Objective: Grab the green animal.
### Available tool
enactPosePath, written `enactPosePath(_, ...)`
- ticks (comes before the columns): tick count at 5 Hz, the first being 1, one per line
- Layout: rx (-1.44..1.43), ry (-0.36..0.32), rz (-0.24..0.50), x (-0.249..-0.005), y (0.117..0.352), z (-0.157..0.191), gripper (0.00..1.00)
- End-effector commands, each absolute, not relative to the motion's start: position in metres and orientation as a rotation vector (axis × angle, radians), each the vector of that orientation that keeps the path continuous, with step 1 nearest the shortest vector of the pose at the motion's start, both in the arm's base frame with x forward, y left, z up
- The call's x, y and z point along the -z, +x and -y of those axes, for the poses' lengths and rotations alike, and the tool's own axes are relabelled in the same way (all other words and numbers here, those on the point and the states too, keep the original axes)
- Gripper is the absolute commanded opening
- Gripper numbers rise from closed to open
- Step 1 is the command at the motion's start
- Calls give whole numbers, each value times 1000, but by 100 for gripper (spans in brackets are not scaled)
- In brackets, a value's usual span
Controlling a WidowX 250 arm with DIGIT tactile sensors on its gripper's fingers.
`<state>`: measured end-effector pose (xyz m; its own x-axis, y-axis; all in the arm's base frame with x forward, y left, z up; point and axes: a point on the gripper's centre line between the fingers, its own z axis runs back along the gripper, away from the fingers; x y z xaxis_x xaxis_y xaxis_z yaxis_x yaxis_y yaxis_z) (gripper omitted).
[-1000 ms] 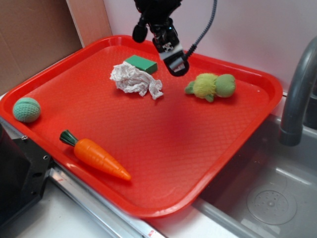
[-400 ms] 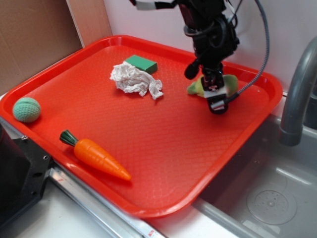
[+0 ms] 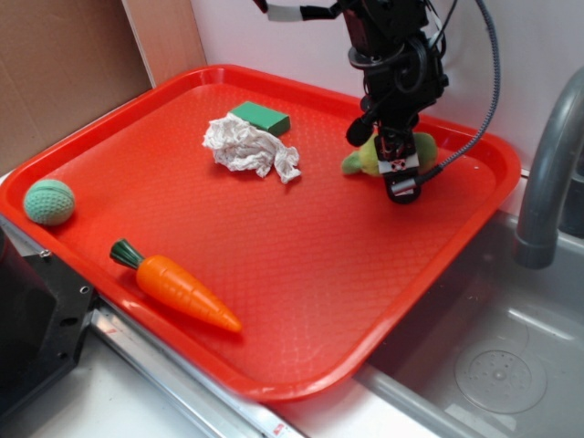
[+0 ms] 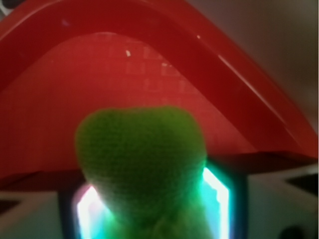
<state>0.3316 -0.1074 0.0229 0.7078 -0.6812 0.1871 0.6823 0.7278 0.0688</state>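
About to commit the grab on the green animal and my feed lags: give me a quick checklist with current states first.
1. Tool down over the green animal: ok; in the exterior view the arm covers most of the toy.
2. Toy centred for the tool: ok; it fills the wrist view's middle.
3. Tool open or shut: partly open; the lit finger pads show on either side of the toy. Cannot tell whether they are moving.
4. Crumpled paper clear of the tool: ok, apart.
5. Green block clear: ok.
6. Toy on the red tray, inside its rim: ok.
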Motion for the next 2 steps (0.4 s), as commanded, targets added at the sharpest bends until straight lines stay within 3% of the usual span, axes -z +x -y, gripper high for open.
enactPosePath(1,519,100,97,-93,313,94,0)
enactPosePath(2,335,115,67,-126,283,77,0)
